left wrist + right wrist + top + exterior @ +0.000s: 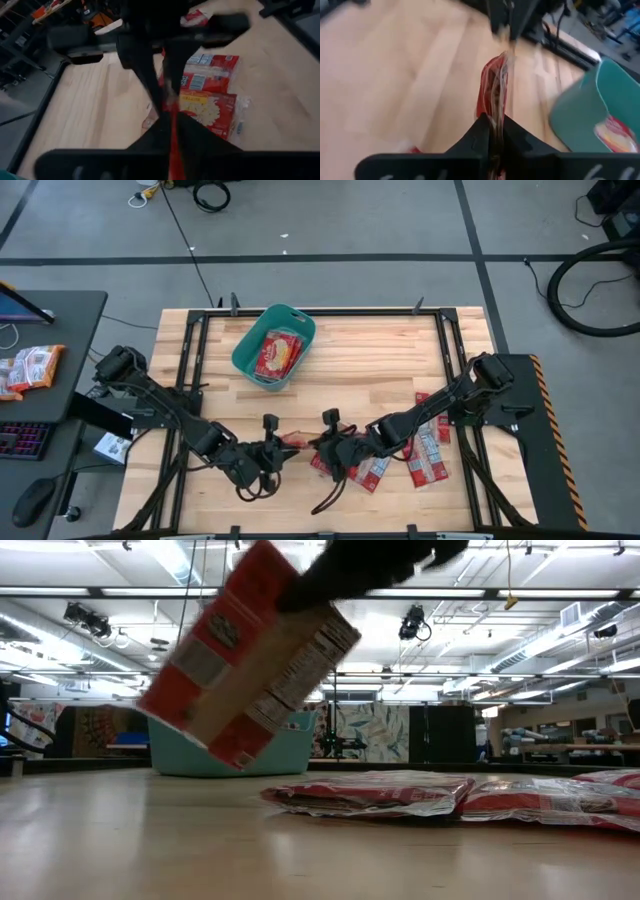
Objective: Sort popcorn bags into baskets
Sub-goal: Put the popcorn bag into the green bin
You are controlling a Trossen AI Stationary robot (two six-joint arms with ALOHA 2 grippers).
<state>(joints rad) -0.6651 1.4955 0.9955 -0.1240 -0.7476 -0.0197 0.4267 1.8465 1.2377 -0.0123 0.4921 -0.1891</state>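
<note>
Popcorn bag [248,655] hangs tilted above the desk [380,375], pinched at opposite edges between both sets of fingers. In the left wrist view the left gripper [172,107] has its fingers closed narrow on the bag's thin red edge; in the right wrist view the right gripper [492,120] clamps the other edge the same way. From above, the two grippers meet near the desk's front middle, left gripper [278,445] and right gripper [322,445] close together. More popcorn bags [425,445] lie flat in a loose heap just beside and under the right arm. The teal basket [300,326] sits well apart toward the desk's back, with overlapping bags [277,352] inside. Both arms reach inward, low and stretched.
</note>
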